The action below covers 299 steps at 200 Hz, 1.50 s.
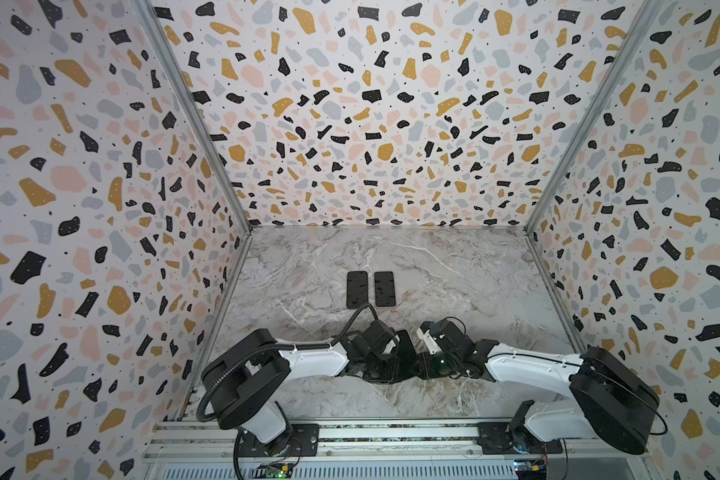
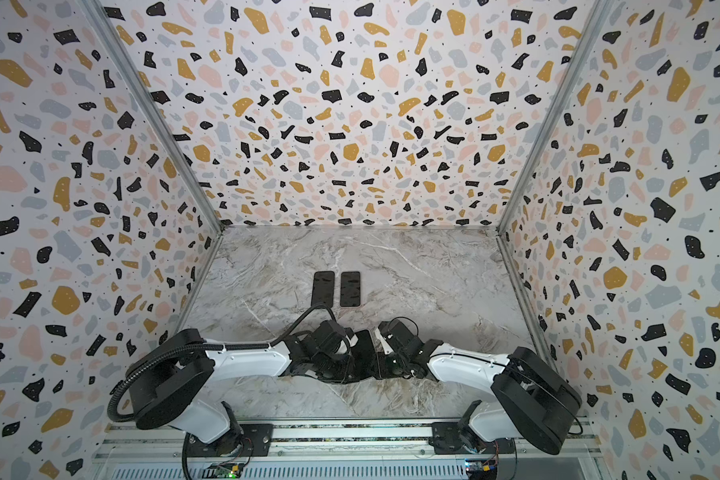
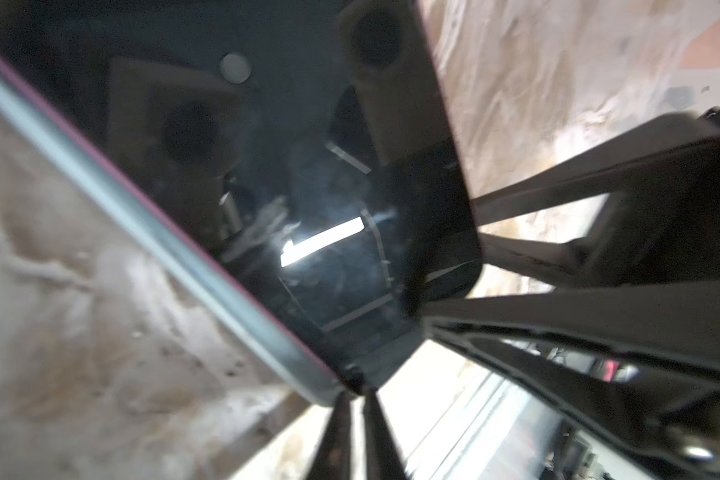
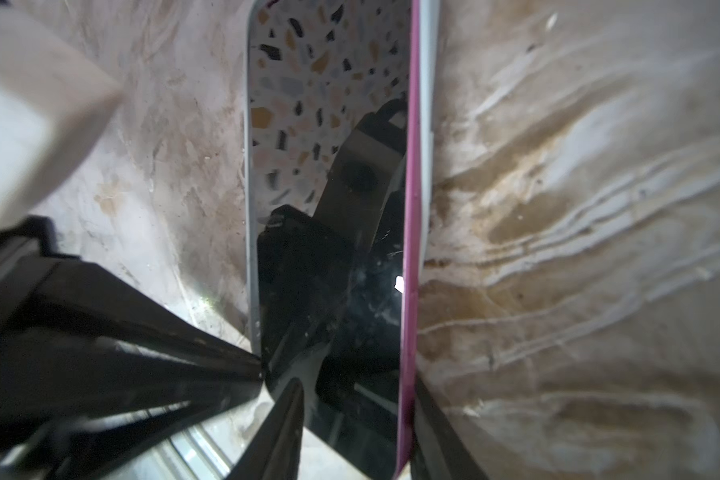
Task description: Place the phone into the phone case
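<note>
A black-screened phone (image 4: 329,208) lies in a clear grey phone case (image 4: 427,83) on the marble table, in front of both arms. Along one long side a pink flank (image 4: 411,249) shows above the case rim. In both top views it is a dark slab (image 1: 406,347) (image 2: 364,345) between the two wrists. My left gripper (image 3: 356,388) has its fingers almost together, pinching one corner of the case (image 3: 142,216). My right gripper (image 4: 358,386) is open across the phone's near end, one finger (image 4: 281,432) at the end edge and the other against the pink side.
Two more dark flat slabs (image 1: 357,289) (image 1: 383,289) lie side by side further back on the marble table (image 1: 454,270). Patterned walls close off the left, right and back. A metal rail (image 1: 391,432) runs along the front edge under the arm bases.
</note>
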Available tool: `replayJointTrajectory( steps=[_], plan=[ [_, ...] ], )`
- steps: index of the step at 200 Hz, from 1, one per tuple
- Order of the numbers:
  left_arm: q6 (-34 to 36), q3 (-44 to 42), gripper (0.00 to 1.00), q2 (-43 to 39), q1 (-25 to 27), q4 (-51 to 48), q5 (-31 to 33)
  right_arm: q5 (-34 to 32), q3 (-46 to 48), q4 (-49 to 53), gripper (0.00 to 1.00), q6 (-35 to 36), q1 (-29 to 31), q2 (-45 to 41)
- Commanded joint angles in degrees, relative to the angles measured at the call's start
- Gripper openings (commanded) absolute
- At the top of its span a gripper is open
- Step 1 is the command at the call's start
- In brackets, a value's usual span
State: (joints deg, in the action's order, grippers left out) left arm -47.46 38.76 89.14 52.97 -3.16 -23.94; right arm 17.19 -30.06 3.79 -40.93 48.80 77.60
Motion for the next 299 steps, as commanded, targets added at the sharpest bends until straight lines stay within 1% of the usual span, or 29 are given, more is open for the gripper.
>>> replayJointTrajectory(
  steps=[1, 17, 19, 24, 49, 71, 83, 95, 128, 168, 184, 218, 230, 233, 241, 263, 277, 281, 299],
  plan=[
    [-1.96, -0.87, 0.28, -0.84, -1.08, -6.23, 9.27, -2.51, -0.79, 4.77, 0.41, 1.90, 1.44, -0.23],
    [-2.88, -1.06, 0.34, -2.57, -1.11, -4.94, 8.67, -2.78, -0.48, 4.50, 0.40, 1.95, 1.91, 0.38],
    [-4.23, -1.06, 0.35, -2.68, -1.11, -4.73, 8.59, -2.78, -0.47, 4.43, 0.40, 1.92, 1.98, 0.43],
    [-4.85, -1.21, 0.36, -2.79, -1.07, -4.60, 8.90, -2.71, -0.42, 4.16, 0.40, 1.90, 2.21, 0.67],
    [-4.83, -2.12, 0.39, -0.86, -1.03, -3.57, 8.45, -3.30, -0.24, 3.92, 0.40, 2.11, 3.13, 1.39],
    [-5.22, -2.87, 0.39, 0.84, -0.88, -1.20, 7.43, -3.55, 0.07, 3.86, 0.40, 2.12, 3.15, 1.24],
    [-5.12, -2.79, 0.36, 1.52, -0.55, -0.98, 7.51, -3.63, -0.06, 3.85, 0.40, 2.23, 3.15, 1.22],
    [-4.95, -3.06, 0.32, 2.22, -0.48, -1.04, 7.51, -3.59, -0.26, 3.78, 0.40, 2.26, 3.30, 1.32],
    [-4.35, -5.85, 0.23, 3.93, -0.48, -0.01, 7.77, -4.17, -1.02, 3.51, 0.40, 2.34, 4.35, 2.50],
    [-3.99, -8.55, 0.15, 6.77, -0.59, 2.00, 8.08, -4.66, -1.75, 3.77, 0.40, 2.61, 5.08, 3.18],
    [-3.82, -9.38, 0.13, 7.66, -0.88, 2.65, 8.12, -4.84, -1.97, 3.89, 0.40, 2.77, 5.25, 3.23],
    [-3.60, -9.66, 0.13, 7.51, -1.42, 2.00, 8.29, -5.08, -2.90, 4.95, 0.44, 3.04, 5.26, 3.02],
    [-3.60, -8.63, 0.14, 6.05, -1.42, -0.13, 9.01, -6.18, -4.44, 7.19, 0.44, 3.37, 5.16, 1.97],
    [-2.14, -8.39, 0.14, 5.56, -1.46, -0.59, 9.22, -6.51, -4.77, 7.72, 0.44, 3.39, 5.12, 1.50],
    [-2.00, -7.79, 0.15, 3.93, -1.41, -1.96, 9.54, -6.97, -5.25, 8.66, 0.45, 3.32, 4.77, 0.09],
    [-2.50, -6.26, 0.26, -0.12, -1.46, -4.59, 9.75, -6.75, -5.11, 10.30, 0.44, 2.45, 3.86, -3.09],
    [-2.81, -6.45, 0.31, -2.21, -1.39, -4.15, 9.15, -6.47, -4.58, 10.80, 0.43, 1.98, 3.35, -3.74],
    [-4.70, -6.62, 0.32, -2.64, -1.35, -3.55, 8.75, -6.34, -4.41, 10.68, 0.42, 1.84, 3.24, -3.77],
    [-6.01, -7.06, 0.35, -3.81, -0.99, -1.23, 7.24, -5.41, -4.08, 10.25, 0.39, 1.73, 2.88, -3.46]
  ],
)
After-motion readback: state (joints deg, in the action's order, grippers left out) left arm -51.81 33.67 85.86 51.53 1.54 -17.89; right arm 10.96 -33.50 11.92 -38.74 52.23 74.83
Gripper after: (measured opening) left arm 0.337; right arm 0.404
